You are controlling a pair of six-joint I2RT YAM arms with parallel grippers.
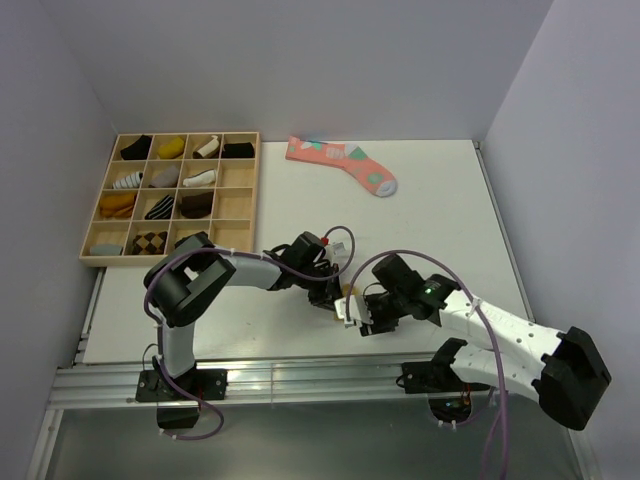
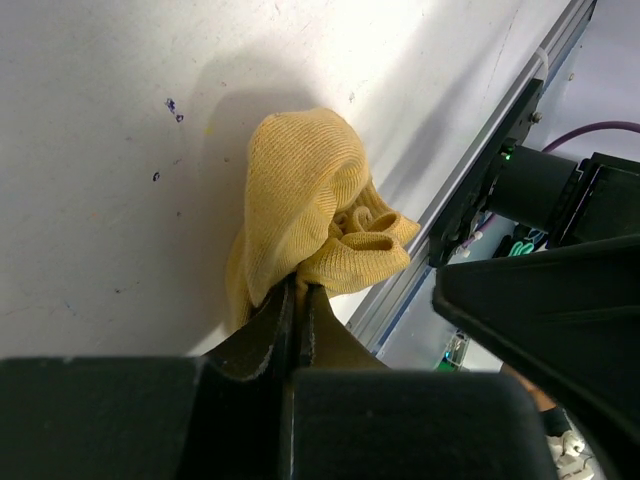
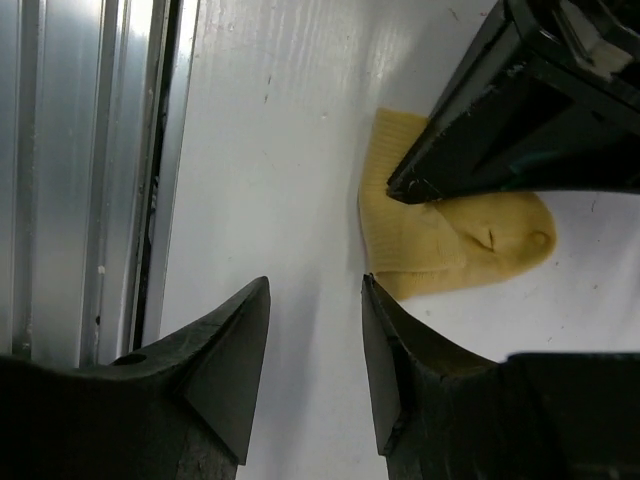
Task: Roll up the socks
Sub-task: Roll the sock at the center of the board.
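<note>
The mustard-tan sock (image 2: 305,200) lies bunched and partly folded on the white table near its front edge. My left gripper (image 2: 300,292) is shut on the sock's lower edge. In the right wrist view the sock (image 3: 450,240) lies just beyond my right gripper (image 3: 315,290), which is open and empty, with its right finger close beside the sock's near edge. The left gripper's fingers (image 3: 480,140) pinch the sock's edge between them. In the top view both grippers meet at the table's front middle, the left (image 1: 330,292) and the right (image 1: 353,312). Black socks are in the wooden box at the far left.
A long pink sock with teal and white patches (image 1: 345,163) lies at the table's far middle. A wooden compartment box (image 1: 250,190) with several rolled socks stands at the far left. The aluminium rail (image 3: 90,170) runs along the table's front edge, close to the grippers.
</note>
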